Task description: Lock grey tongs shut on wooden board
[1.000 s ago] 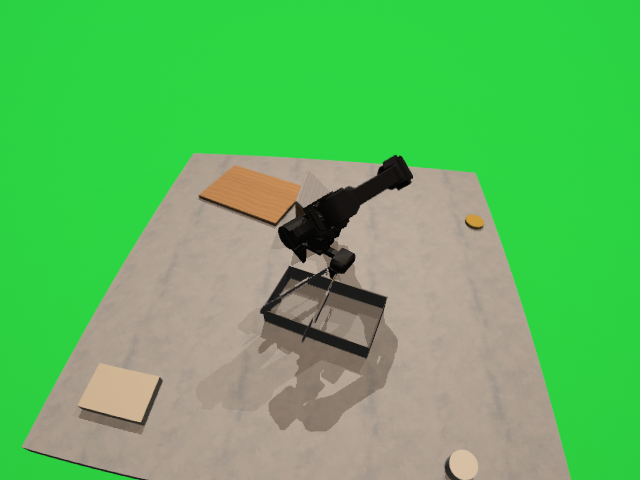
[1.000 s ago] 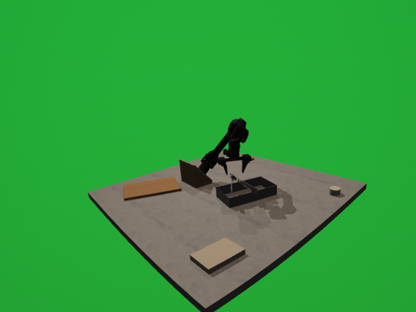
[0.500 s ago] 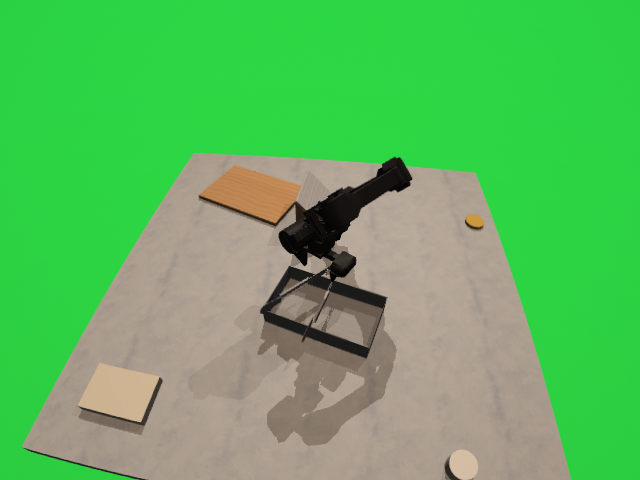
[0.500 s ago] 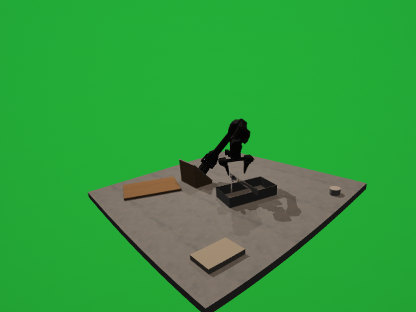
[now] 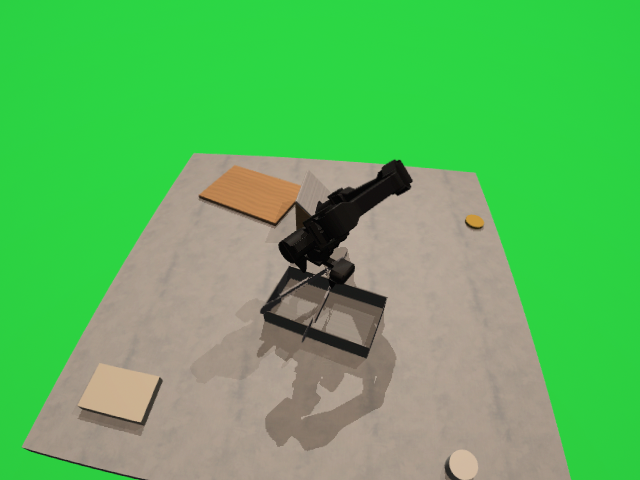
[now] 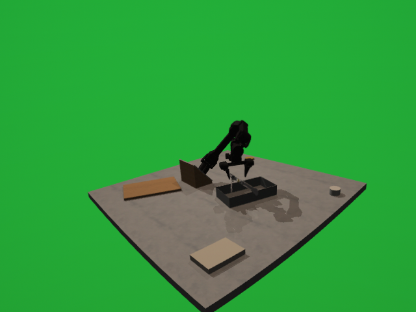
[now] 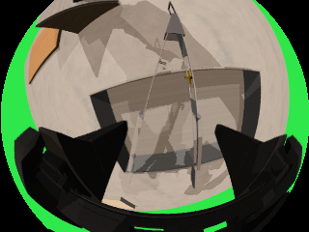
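Observation:
The grey tongs [image 5: 323, 303] [image 6: 255, 191] [image 7: 175, 26] lie spread open across the roasting tin [image 5: 336, 342] [image 6: 248, 199] [image 7: 250, 97]. Their hinge end sticks out past the tin's wall on the arm's side, and their tips reach over the opposite wall. My gripper [image 5: 317, 276] [image 6: 237, 177] [image 7: 174, 127] is open and empty. It points down above the tongs near the hinge end; the wrist view shows both tong arms running between the lines of the fingers, untouched. The wooden board [image 5: 248, 193] [image 6: 151, 188] [image 7: 44, 50] lies bare, away from the tin.
A dark upright angled panel [image 5: 308, 191] [image 6: 193, 176] [image 7: 79, 16] stands between the board and the arm's base. A beige block [image 5: 121, 392] [image 6: 217, 253], a pale round puck [image 5: 463, 465] [image 6: 334, 190] and a yellow disc [image 5: 474, 221] [image 6: 251, 157] lie farther off.

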Motion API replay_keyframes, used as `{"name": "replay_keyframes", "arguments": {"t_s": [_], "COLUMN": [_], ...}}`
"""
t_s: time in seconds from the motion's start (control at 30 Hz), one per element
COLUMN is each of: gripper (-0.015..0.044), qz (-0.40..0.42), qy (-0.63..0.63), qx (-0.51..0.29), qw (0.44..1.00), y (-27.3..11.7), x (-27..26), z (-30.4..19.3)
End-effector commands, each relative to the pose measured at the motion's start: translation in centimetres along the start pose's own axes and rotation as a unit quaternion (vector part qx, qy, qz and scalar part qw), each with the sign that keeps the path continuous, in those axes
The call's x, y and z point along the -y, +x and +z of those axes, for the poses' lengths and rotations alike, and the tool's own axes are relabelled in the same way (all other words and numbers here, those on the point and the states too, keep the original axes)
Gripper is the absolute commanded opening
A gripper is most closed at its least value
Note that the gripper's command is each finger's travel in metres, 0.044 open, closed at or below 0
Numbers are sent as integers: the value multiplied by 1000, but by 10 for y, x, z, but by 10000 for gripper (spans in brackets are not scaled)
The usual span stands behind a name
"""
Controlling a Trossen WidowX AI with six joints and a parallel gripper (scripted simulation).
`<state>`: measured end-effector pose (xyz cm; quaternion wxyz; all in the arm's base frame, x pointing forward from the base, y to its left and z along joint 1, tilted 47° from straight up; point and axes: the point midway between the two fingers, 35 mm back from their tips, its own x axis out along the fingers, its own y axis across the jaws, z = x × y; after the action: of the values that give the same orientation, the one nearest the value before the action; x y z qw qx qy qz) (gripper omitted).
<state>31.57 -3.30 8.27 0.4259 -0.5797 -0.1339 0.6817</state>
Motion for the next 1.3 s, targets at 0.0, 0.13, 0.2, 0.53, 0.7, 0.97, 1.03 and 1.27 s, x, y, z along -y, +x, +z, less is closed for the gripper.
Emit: {"name": "replay_keyframes", "arguments": {"t_s": [0.0,0.13,0.2,0.53,0.7,0.97,1.03,1.27], "gripper": [440,440,440,440,440,440,440,440], "qz": [-3,-5,-6,-9,-11,-14,-15,-18], "qy": [4,4,4,4,4,5,5,5], "qx": [7,9,10,16,19,24,26,30], "qw": [1000,1000,1000,1000,1000,1000,1000,999], "y": [8,15,18,34,43,56,59,70], "x": [-1,-1,-1,-1,-1,-1,-1,-2], "z": [2,1,1,1,1,2,2,4]}}
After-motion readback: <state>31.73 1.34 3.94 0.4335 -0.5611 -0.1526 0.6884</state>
